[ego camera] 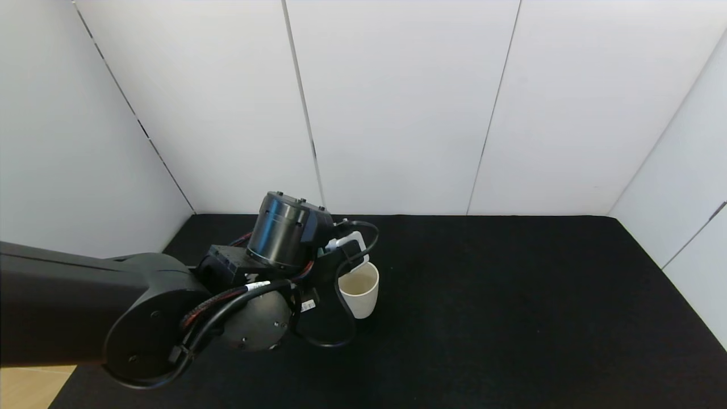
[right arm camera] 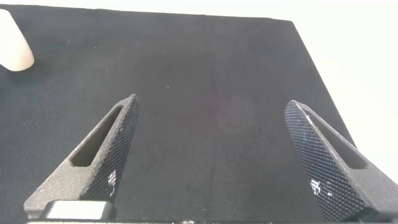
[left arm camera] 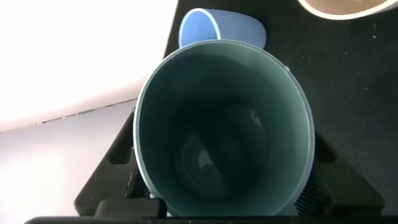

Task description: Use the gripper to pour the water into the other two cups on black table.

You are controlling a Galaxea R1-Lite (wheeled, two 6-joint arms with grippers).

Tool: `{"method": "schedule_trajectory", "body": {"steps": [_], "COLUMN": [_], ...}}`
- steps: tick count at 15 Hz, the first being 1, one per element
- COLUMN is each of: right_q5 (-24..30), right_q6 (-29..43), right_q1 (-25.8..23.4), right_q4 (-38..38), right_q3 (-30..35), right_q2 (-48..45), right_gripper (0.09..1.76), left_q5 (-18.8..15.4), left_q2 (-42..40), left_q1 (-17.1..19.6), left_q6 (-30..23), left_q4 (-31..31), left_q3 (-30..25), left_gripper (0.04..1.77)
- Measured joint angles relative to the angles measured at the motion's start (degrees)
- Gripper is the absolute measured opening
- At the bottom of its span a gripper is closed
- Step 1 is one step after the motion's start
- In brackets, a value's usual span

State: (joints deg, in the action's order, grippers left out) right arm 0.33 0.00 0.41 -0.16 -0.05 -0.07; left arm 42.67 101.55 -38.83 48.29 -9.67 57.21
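Note:
My left gripper (left arm camera: 224,171) is shut on the wide teal-green cup (left arm camera: 224,124), whose open mouth faces the wrist camera; a wet glint shows deep inside it. The light blue cup (left arm camera: 227,28) stands just beyond the teal cup's rim. The rim of the cream-beige cup (left arm camera: 342,7) lies off to one side. In the head view the cream-beige cup (ego camera: 359,291) stands upright on the black table (ego camera: 511,295), right beside my left arm's wrist (ego camera: 284,230). That wrist hides the gripper, the teal cup and the blue cup. My right gripper (right arm camera: 211,102) is open and empty above the table.
White wall panels (ego camera: 397,102) close the table at the back and both sides. The table's right half is bare black cloth (right arm camera: 211,50). The cream-beige cup also shows far off in the right wrist view (right arm camera: 13,45). A cable loop (ego camera: 341,318) hangs from the left wrist.

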Motion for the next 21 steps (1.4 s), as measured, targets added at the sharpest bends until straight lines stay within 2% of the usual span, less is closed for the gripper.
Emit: {"method": "schedule_trajectory", "body": {"steps": [7,17,21], "right_q5": [-0.02,-0.02,-0.02], "right_q6": [0.00,0.00,0.00], "right_q1": [0.00,0.00,0.00], "right_q4": [0.00,0.00,0.00], "right_q3": [0.00,0.00,0.00], "right_q2": [0.00,0.00,0.00], "right_gripper": [1.71,1.71,1.71], "left_q5": [2.82,4.88,5.92], "left_q2": [3.88,6.72,6.74], "left_q1": [-2.71,-2.62,-2.32], "left_q6": [0.05,0.68,2.15], "left_q4": [0.05,1.12,4.00], "left_q3": [0.45,1.83,3.84], "left_gripper": [1.19,1.19,1.19]}}
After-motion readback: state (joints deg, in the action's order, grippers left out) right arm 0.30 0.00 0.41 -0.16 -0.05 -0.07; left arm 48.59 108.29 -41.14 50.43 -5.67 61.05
